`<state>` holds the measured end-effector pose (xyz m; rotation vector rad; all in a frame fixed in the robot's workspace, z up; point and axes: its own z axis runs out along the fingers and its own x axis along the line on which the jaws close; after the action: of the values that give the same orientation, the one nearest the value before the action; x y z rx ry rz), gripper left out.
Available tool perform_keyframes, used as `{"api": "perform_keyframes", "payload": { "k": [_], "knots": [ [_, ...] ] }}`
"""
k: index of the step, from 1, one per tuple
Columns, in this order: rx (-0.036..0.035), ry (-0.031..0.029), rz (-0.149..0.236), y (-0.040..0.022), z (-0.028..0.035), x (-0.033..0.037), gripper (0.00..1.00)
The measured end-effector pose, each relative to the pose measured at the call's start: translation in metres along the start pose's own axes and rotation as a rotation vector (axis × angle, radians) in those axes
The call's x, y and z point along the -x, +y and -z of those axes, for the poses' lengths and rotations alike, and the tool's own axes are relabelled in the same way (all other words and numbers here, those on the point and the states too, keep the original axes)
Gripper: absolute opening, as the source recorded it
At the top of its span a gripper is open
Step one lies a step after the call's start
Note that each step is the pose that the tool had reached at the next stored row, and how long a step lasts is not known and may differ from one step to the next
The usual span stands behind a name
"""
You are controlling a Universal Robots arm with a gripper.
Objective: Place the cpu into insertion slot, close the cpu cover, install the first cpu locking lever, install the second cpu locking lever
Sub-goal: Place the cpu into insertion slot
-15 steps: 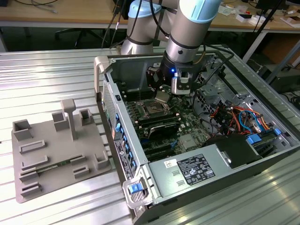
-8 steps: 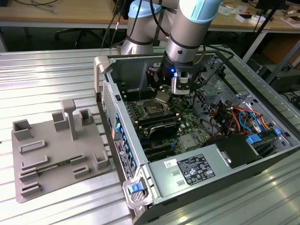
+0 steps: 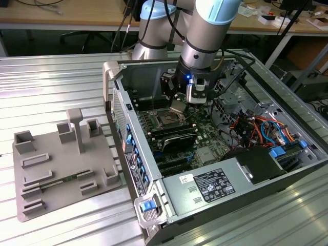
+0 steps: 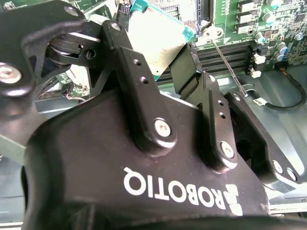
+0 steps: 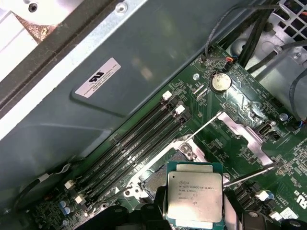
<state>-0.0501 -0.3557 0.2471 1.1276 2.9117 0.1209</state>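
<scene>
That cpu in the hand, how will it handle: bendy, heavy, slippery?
Probably stiff: the cpu is a flat plate with a metal top, showing no bend in the hand. Likely light, being thin and small. The smooth metal looks slippery, and it is pinched by its edges, so it may slip.

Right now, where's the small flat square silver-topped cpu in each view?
Exterior view: silver-topped square cpu in the black gripper, above the dark square insertion slot.
Second wrist view: cpu clamped between the black fingers.
First wrist view: cpu over the insertion slot's edge.
Shared landmark: long black memory slots, in both wrist views.
</scene>
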Motion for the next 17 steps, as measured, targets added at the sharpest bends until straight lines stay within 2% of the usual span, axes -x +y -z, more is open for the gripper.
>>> {"api": "perform_keyframes", "payload": {
  "k": [13,17],
  "knots": [
    [-0.0123,-0.0149,-0.041,0.0000,-0.0003,0.0000,0.55],
    [-0.0142,-0.0173,-0.049,0.0000,-0.0003,0.0000,0.55]
  ]
}}
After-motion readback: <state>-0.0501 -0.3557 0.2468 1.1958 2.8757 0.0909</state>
